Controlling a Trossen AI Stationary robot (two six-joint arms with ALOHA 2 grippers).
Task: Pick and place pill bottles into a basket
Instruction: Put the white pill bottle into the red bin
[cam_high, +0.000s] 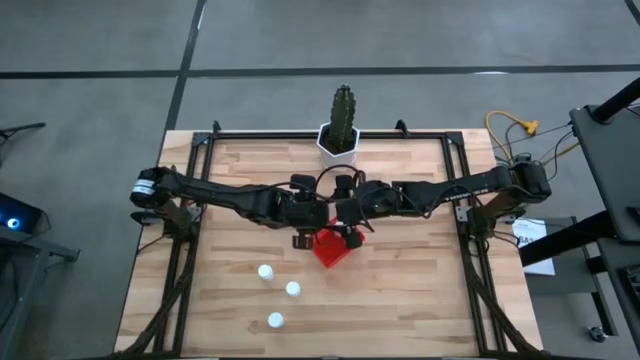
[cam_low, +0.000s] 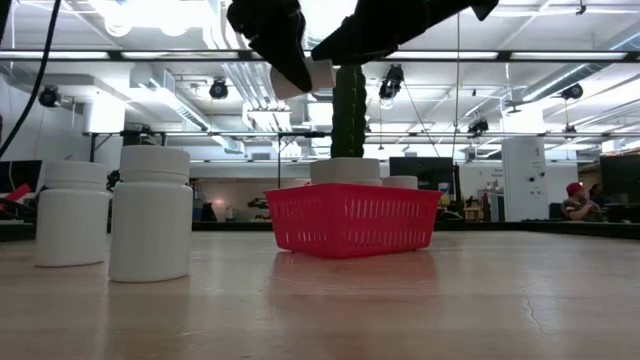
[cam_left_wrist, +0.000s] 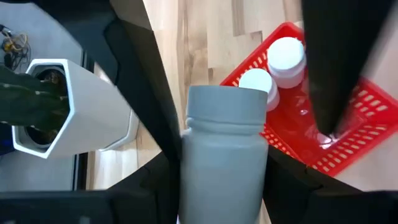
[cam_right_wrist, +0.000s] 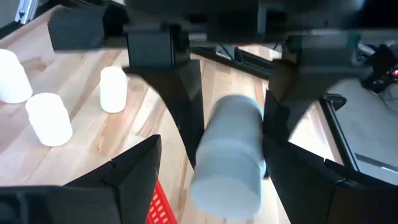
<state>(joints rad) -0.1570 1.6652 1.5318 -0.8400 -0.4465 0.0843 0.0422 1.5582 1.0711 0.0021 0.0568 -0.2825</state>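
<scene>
The pill bottles are split between the table, the basket and one arm. From the high view I count three still standing on the table (cam_high: 420, 300) in front of the arms: one at (cam_high: 265, 272), one at (cam_high: 293, 289) and the nearest at (cam_high: 275, 321), all well apart from the red basket (cam_high: 330, 250), which sits near the middle of the table under the two arms. My left wrist view shows two capped bottles (cam_left_wrist: 286, 59) already standing inside the basket, close together at one end. The left end effector (cam_left_wrist: 224, 168) is pinching another bottle (cam_left_wrist: 224, 149) tipped on its side between its fingers, held above the table just beside the basket rim, not yet over it as far as I can judge. The right end effector (cam_right_wrist: 134, 180) hangs close opposite with its fingers spread and that same bottle between them; its camera looks straight at the bottle held in the left arm's fingers. A cactus in a white faceted pot (cam_high: 340, 140) stands at the far edge of the table and is not part of the job. By my reckoning two are placed, one is on its way in, and three are still to be fetched, so I am roughly at the halfway mark.
</scene>
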